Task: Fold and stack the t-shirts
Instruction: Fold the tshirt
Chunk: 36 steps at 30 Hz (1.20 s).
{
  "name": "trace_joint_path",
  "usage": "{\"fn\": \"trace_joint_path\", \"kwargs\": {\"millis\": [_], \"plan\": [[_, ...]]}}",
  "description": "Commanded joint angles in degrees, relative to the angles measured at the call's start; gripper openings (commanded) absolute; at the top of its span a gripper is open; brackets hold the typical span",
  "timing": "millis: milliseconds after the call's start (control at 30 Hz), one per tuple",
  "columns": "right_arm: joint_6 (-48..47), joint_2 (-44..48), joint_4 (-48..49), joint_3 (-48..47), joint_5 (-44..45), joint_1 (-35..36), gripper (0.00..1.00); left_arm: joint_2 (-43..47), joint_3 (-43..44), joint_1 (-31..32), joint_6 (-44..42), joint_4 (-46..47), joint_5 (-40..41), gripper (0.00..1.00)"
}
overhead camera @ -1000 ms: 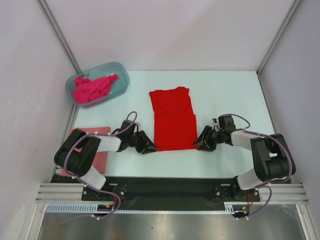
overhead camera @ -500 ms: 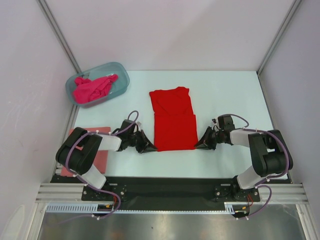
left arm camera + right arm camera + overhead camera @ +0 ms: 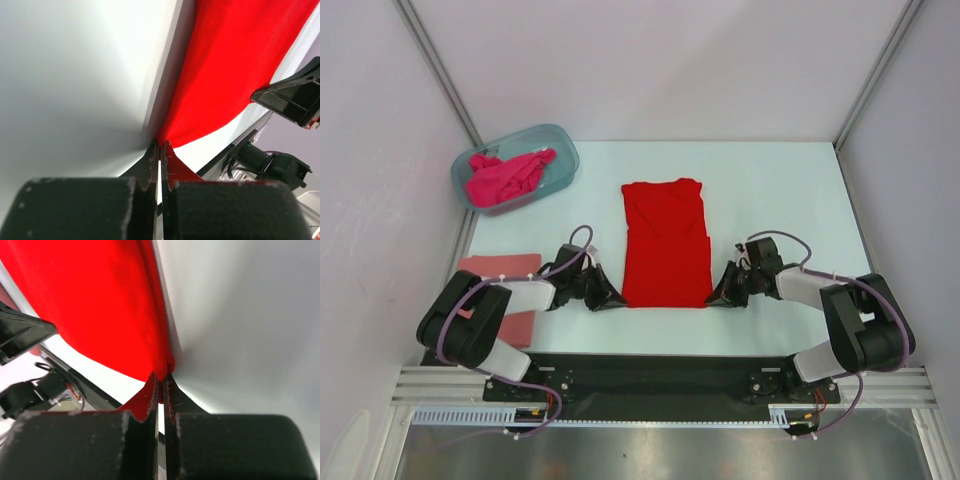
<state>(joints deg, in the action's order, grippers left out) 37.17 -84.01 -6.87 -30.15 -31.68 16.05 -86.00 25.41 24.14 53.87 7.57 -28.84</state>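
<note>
Top external: the red t-shirt (image 3: 665, 250) is lying flat in the middle of the surface (image 3: 780, 190). Its sides are folded in to a narrow strip, with the collar at the far end and a folded edge nearest the arms. The left gripper (image 3: 603, 295) is pinching the near-left corner and the right gripper (image 3: 720, 293) the near-right one. Both wrist views are showing jaws squeezed almost together with red cloth caught at the tips.

My read is that they're starting the edge-to-collar fold. To do it well:
- lift both corners together and level, so the folded edge isn't skewing
- raise only enough to clear the cloth, then carry the folded edge away from the bases
- lay the folded edge down square on the shoulders before letting go
- the bite looks shallow on the left, just the corner tip, so a quick pull is risking a slip

Around it:
- A salmon-pink t-shirt (image 3: 498, 264) is sitting folded at the near-left edge, partly under the left arm. That arm could be dragging it when it swings.
- A magenta t-shirt (image 3: 505, 176) is lying crumpled in the translucent tub (image 3: 566, 152) at the far-left corner, well apart from the fold.
- Nothing is lying on the red cloth along the fold path.
</note>
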Motion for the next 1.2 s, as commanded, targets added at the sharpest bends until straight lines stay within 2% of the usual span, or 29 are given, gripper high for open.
{"fn": "trace_joint_path", "kwargs": {"millis": [0, 167, 367, 600, 933, 1167], "plan": [[0.5, 2.9, -5.5, 0.8, 4.4, 2.2, 0.0, 1.6, -2.9, -0.7, -5.6, -12.0, 7.4, 0.0], [0.7, 4.7, -9.7, -2.7, 5.1, 2.1, 0.0, 7.2, 1.5, -0.7, -7.8, -19.5, 7.7, 0.0], [-2.6, -0.4, -15.3, -14.6, 6.1, 1.9, 0.0, 6.6, 12.2, -0.7, -10.1, -26.4, 8.4, 0.0], [-5.9, -10.7, -18.9, -29.6, 3.6, -2.1, 0.0, -1.7, 25.8, -2.7, -10.4, -29.5, 8.5, 0.0], [-8.8, -27.5, -22.7, -52.3, -0.5, -6.5, 0.0, -18.8, 49.8, -6.7, -9.9, -33.0, 6.6, 0.0], [-8.4, -38.7, -26.5, -69.8, -3.6, -7.7, 0.0, -26.8, 61.2, -9.8, -8.6, -34.6, 6.5, 0.0]]}}
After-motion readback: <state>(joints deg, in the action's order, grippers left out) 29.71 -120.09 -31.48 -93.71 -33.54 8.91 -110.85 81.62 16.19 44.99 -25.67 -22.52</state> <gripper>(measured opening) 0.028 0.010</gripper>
